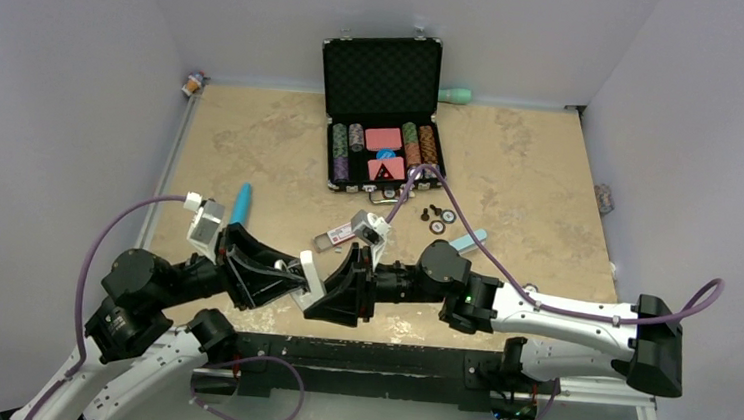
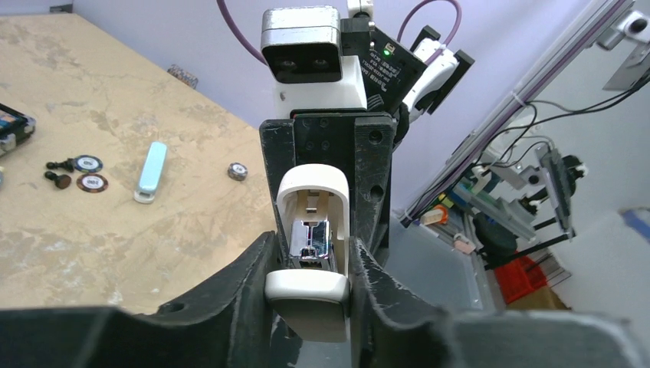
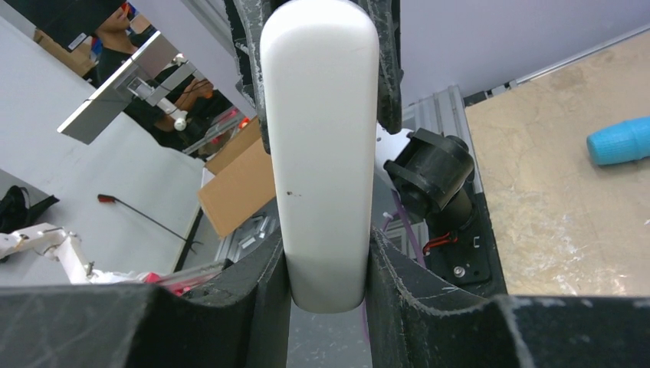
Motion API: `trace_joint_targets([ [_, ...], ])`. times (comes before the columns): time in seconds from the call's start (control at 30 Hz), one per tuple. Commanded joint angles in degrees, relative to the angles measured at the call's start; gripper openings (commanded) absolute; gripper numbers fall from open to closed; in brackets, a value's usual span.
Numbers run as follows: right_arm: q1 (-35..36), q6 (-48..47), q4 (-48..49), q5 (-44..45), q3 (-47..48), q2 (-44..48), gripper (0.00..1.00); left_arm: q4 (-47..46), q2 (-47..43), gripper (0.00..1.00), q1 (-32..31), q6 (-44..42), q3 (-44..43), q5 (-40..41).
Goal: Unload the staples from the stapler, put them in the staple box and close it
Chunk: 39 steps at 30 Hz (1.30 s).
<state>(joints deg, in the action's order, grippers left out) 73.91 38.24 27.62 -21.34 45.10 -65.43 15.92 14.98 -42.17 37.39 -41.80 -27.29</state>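
A white stapler [image 1: 311, 273] is held in the air between both arms, near the table's front edge. It is hinged open. My left gripper [image 2: 308, 287] is shut on its lower white part, and the chrome magazine [image 2: 313, 241] shows just above the jaws. My right gripper [image 3: 328, 268] is shut on the white top cover [image 3: 322, 138], which also shows in the left wrist view [image 2: 314, 188]. In the top view the left gripper [image 1: 294, 282] and right gripper [image 1: 340, 286] meet tip to tip. I cannot tell whether staples are in the magazine.
An open black case of poker chips [image 1: 380, 120] stands at the back middle. A blue tube [image 1: 240, 203], a labelled small box [image 1: 341, 234], loose chips and bolts [image 1: 437, 220] and a light blue stapler [image 1: 468, 241] lie mid-table. A teal object [image 1: 454, 95] lies by the back wall.
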Motion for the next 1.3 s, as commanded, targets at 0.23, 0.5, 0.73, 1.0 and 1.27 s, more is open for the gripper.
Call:
trace_joint_targets([
  [0.23,0.38,-1.23,0.67,3.04,2.96,1.42,0.09,0.44,-0.55,0.0,0.24,0.23,-2.46,2.05],
  [0.5,0.4,-0.06,-19.28,19.19,3.61,5.34,0.68,15.52,1.32,0.0,0.22,-1.64,-6.95,13.99],
  [0.73,0.36,4.29,-29.15,29.95,-1.82,11.39,0.7,23.68,7.75,0.0,0.25,-1.44,-6.71,21.7],
  [1.0,0.35,7.28,-32.45,33.36,-3.76,14.29,0.68,23.57,16.74,0.0,0.25,-0.82,-4.26,22.58],
  [1.27,0.36,11.24,-32.68,37.98,-3.86,11.37,0.61,20.97,22.55,0.0,0.21,0.1,-1.73,21.66],
])
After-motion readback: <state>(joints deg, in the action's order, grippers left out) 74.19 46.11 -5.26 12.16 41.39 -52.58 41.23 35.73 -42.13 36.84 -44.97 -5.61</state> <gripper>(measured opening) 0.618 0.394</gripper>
